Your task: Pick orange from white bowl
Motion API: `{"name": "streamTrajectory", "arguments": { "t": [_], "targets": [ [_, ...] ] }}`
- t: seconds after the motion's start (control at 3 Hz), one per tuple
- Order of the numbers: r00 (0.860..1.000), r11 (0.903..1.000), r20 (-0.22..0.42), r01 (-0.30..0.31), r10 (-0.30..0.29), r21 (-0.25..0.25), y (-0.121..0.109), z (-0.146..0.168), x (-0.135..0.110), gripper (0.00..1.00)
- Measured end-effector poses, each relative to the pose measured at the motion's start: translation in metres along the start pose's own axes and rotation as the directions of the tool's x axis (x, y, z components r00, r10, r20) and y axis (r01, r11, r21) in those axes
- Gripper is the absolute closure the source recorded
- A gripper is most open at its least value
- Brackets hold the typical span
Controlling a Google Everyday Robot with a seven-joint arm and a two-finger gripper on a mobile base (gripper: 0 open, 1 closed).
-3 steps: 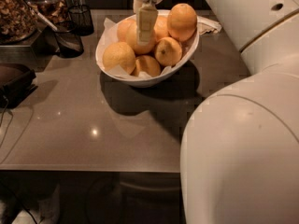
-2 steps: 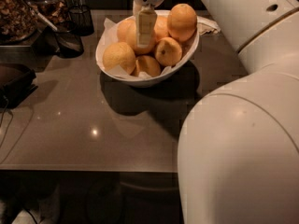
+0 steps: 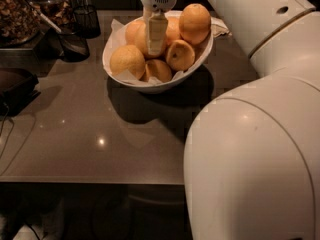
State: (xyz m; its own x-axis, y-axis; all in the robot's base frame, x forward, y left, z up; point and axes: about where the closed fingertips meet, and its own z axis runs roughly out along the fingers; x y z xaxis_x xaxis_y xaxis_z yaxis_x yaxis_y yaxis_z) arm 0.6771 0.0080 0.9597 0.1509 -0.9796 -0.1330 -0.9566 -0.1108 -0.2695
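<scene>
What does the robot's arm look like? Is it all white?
Mostly! The arm is big, smooth, glossy white shells, rounded like fat tubes, with a thin tan ring at one joint and a small dark hole. The gripper, over the white bowl, has a white head with a patch of tiny dots and a cream-coloured lower part.

orange (image 3: pixel 134 34): we see it round, pale yellow-orange, mid-pile
white bowl (image 3: pixel 165 86): glossy, paper-lined, by the tabletop's far edge
gripper (image 3: pixel 156 39): over that orange, inside the bowl
</scene>
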Motion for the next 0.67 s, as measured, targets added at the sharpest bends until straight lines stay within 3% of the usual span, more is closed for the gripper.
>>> {"name": "streamTrajectory", "arguments": {
  "t": [0.67],
  "targets": [
    [1.000,0.9985,-0.020,0.015,-0.016,-0.053,0.008,0.025,0.003,0.29]
  ]
}}
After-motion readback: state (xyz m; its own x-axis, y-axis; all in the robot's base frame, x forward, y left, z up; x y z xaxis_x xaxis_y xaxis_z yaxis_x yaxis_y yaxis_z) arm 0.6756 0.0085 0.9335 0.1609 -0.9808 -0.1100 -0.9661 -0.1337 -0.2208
